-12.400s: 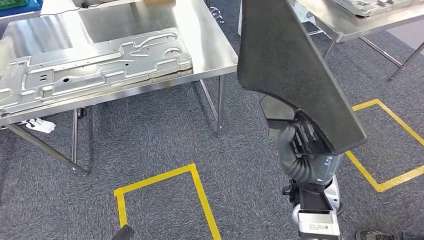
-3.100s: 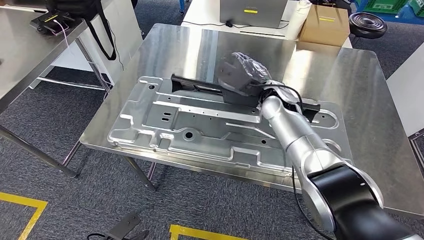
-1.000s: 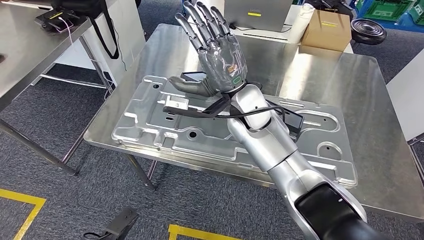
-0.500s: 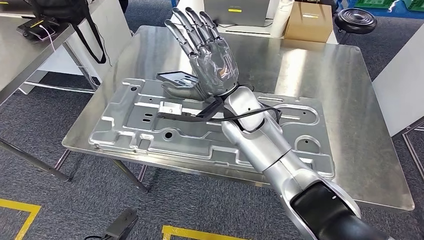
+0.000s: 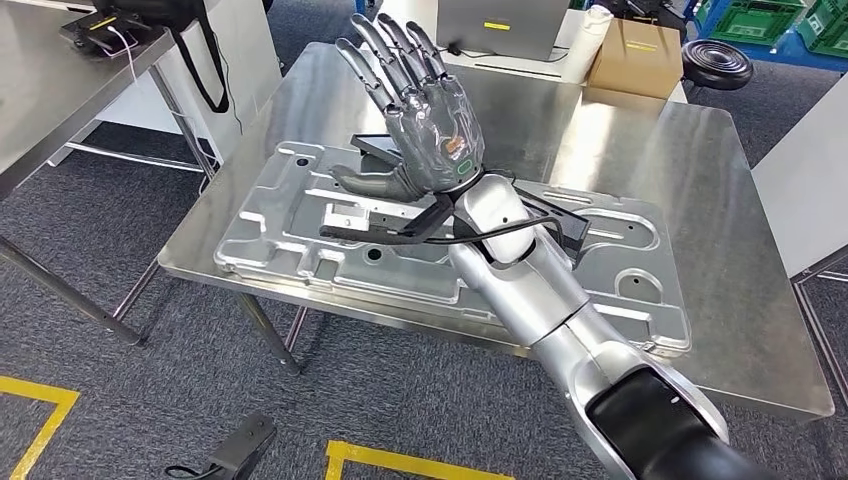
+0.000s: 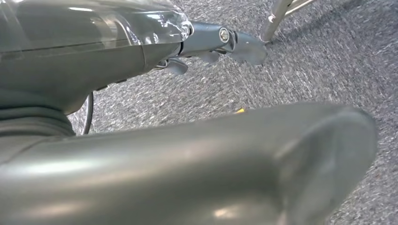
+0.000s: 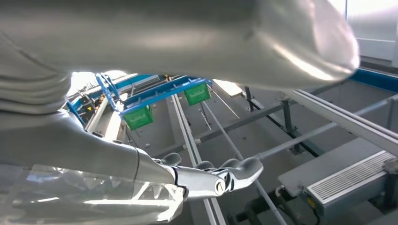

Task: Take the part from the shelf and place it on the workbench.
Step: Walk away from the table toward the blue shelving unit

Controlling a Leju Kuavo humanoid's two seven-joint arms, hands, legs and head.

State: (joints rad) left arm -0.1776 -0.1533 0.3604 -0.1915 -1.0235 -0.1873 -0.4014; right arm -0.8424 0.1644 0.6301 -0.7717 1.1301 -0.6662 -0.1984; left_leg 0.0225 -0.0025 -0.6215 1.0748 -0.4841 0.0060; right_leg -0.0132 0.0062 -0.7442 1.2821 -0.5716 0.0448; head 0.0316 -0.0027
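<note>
The dark part [image 5: 455,215] lies flat on the stamped metal panel [image 5: 300,235] on the steel tabletop [image 5: 640,140], its long axis running across the panel from left to right. The right hand [image 5: 425,110] is raised just above it, palm down, fingers [image 5: 385,50] spread apart and holding nothing. The left hand [image 6: 141,51] hangs over carpet, far away; its fingers are open. Three seconds earlier the right hand was closed down on the part; it has since let go and shifted.

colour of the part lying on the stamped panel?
Black part, lying on the silver stamped panel; clearest in the head view.
</note>
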